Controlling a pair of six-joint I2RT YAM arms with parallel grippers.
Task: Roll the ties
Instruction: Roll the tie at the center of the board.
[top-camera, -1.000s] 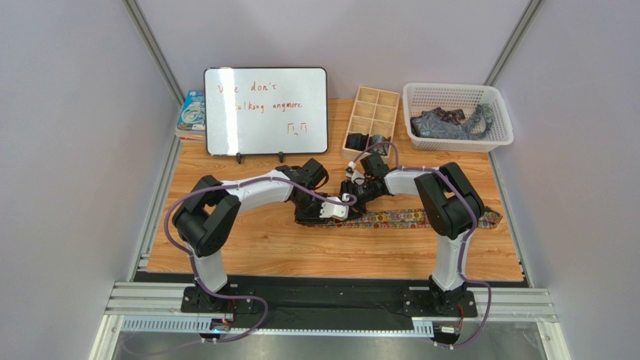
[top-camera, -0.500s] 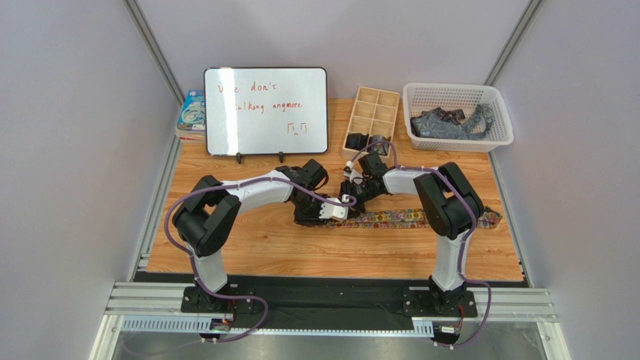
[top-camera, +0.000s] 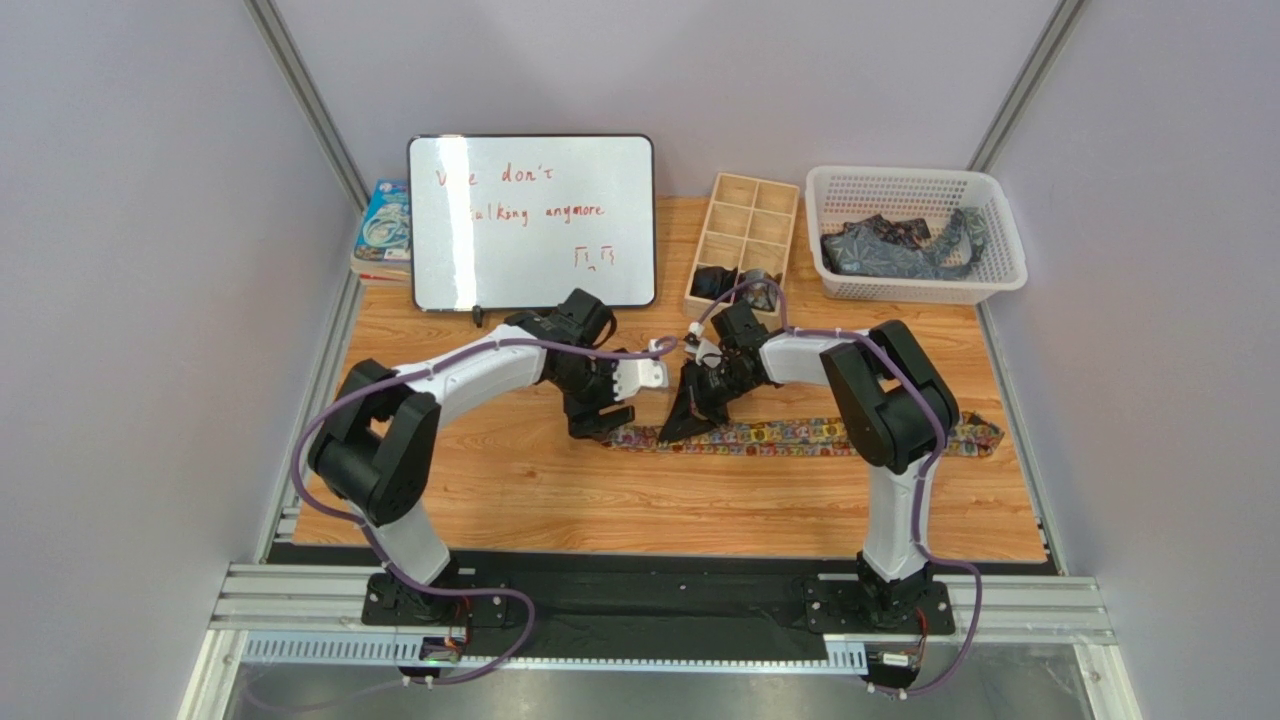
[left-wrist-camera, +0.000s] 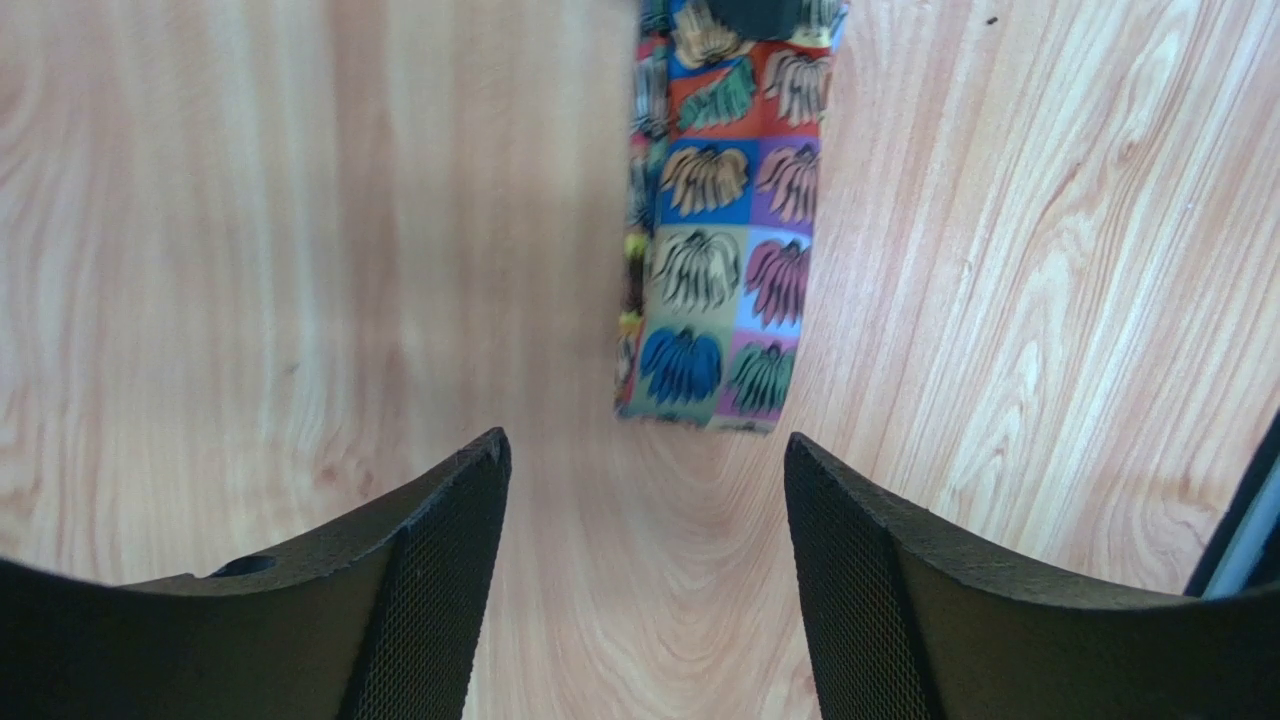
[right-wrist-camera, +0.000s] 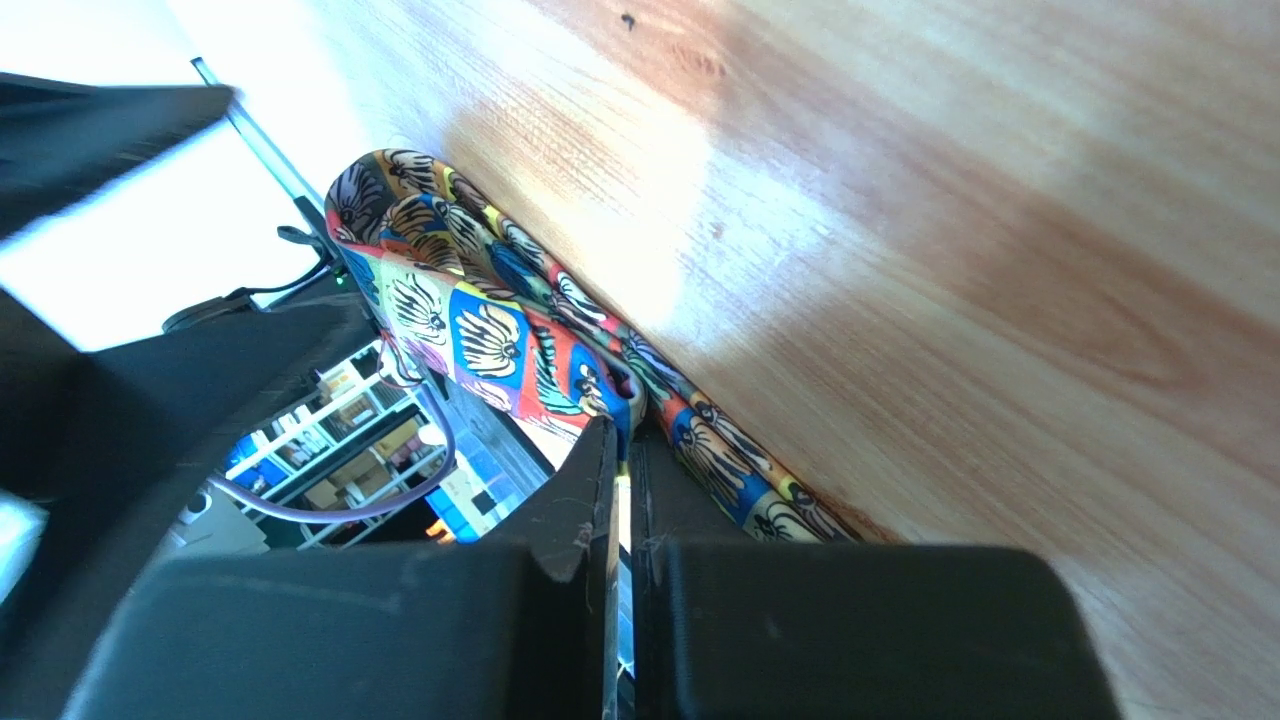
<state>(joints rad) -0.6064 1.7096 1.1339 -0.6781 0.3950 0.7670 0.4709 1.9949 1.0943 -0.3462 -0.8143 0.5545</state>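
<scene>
The multicoloured printed fabric tie (top-camera: 781, 437) lies flat on the wooden worktop (top-camera: 496, 495), running left to right across mid-frame. Its left end sits just ahead of the left gripper (left-wrist-camera: 646, 450), whose jaws are spread. The right gripper (right-wrist-camera: 619, 443), pressed together, meets the tie further along. Is fabric caught? Cannot tell.
</scene>
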